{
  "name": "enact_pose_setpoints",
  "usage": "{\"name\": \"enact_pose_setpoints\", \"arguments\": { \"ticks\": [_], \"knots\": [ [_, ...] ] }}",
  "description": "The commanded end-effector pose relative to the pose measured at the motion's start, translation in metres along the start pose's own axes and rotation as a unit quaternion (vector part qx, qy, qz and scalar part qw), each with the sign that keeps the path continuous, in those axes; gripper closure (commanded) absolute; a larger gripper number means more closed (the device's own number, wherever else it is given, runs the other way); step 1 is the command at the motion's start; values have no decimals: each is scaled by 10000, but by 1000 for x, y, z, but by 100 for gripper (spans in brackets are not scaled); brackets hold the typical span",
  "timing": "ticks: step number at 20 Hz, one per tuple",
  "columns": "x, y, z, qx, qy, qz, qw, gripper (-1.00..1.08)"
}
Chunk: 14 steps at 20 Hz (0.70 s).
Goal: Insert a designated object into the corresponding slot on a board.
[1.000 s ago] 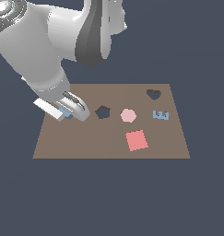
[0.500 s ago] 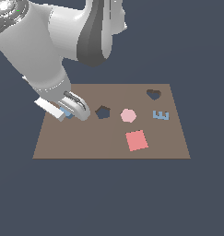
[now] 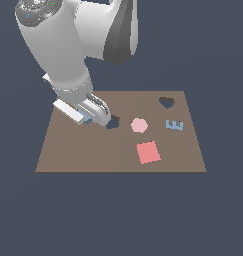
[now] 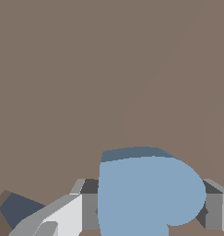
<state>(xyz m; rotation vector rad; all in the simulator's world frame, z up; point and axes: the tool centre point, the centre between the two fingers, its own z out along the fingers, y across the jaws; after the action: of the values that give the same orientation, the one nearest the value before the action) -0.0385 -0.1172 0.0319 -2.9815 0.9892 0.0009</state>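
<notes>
Fingers (image 4: pixel 88 209) clamp the thick, smooth blue heart (image 4: pixel 145 193) above the flat brown board (image 3: pixel 93 150).

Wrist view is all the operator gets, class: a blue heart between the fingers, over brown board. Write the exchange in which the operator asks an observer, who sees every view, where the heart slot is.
Observer: The heart slot is cut near the board's far edge, toward the exterior view's right, well apart from the gripper.
Operator: Is anything lying on the way there?
Observer: A pink hexagon lies on the board roughly between the gripper and the slot.
Operator: And the dark corner beside my finger?
Observer: That is a pentagon cutout right next to the gripper, the wrong shape for the blue heart.
</notes>
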Motion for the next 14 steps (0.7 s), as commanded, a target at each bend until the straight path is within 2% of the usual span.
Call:
{"name": "enact_pose_setpoints", "arguments": {
  "ticks": [1,14],
  "knots": [
    [-16,-9,-1,2,1,97,10000,108],
    [-123,-84,-4,1,-3,827,9966,108]
  ]
}}
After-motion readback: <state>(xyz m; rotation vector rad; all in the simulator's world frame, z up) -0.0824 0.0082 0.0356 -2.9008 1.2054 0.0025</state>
